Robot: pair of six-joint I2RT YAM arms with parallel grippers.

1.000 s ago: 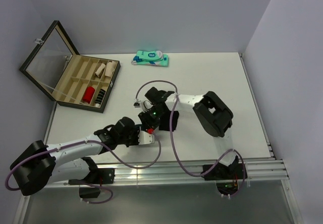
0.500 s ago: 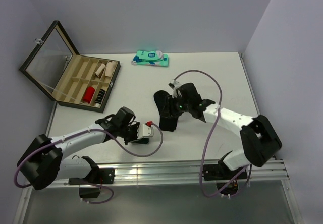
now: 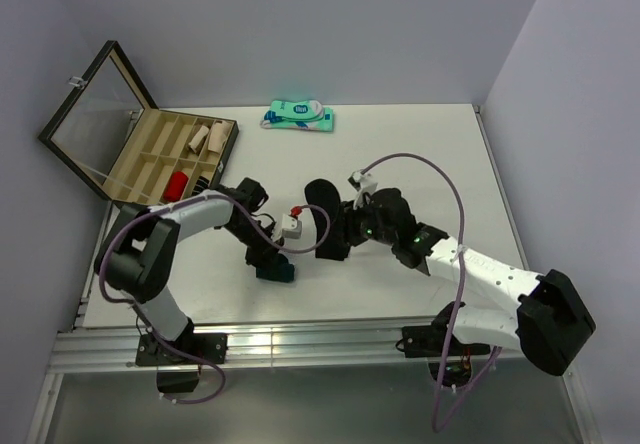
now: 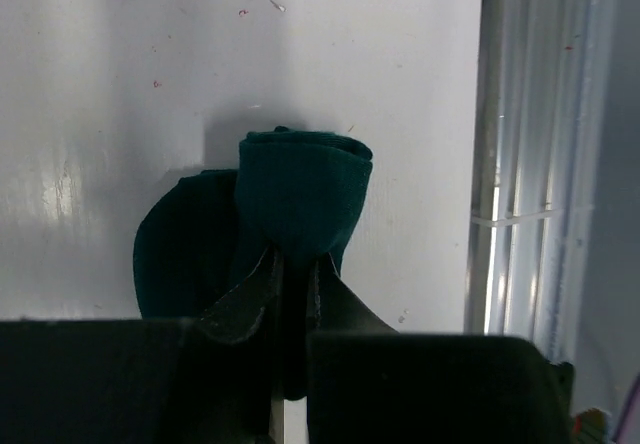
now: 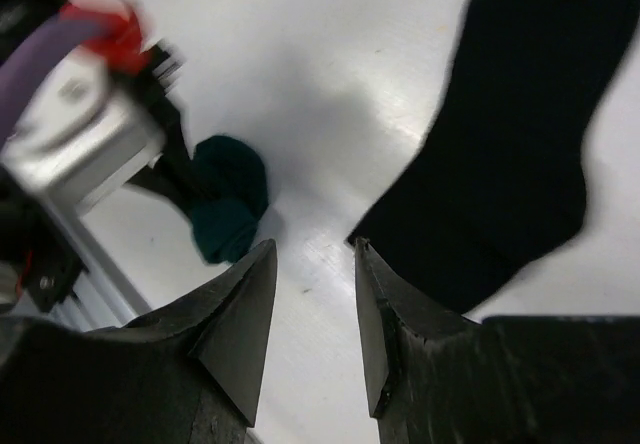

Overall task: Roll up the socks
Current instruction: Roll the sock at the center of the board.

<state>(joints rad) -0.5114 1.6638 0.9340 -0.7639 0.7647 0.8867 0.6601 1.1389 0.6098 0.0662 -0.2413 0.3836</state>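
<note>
The dark green sock (image 4: 300, 189) is bunched into a partial roll on the white table, near the front edge. My left gripper (image 4: 290, 274) is shut on its near end. In the top view the green sock (image 3: 280, 273) sits just under my left gripper (image 3: 268, 260). The black sock (image 3: 325, 216) lies flat at the table's middle. My right gripper (image 5: 312, 254) is open and empty, hovering at the black sock's (image 5: 520, 134) lower left edge, and it shows in the top view (image 3: 345, 232) too. The green sock (image 5: 225, 204) also shows in the right wrist view.
An open wooden box (image 3: 150, 179) with a raised glass lid stands at the back left; it holds a red roll (image 3: 177, 184) and beige rolls (image 3: 205, 136). A teal-and-white packaged pair (image 3: 298, 116) lies at the back. Metal rails (image 4: 530, 164) run along the front edge.
My right gripper has drawn back to the right, off the black sock, and is open. My left arm's elbow has swung up and right while its gripper stays shut on the green sock.
</note>
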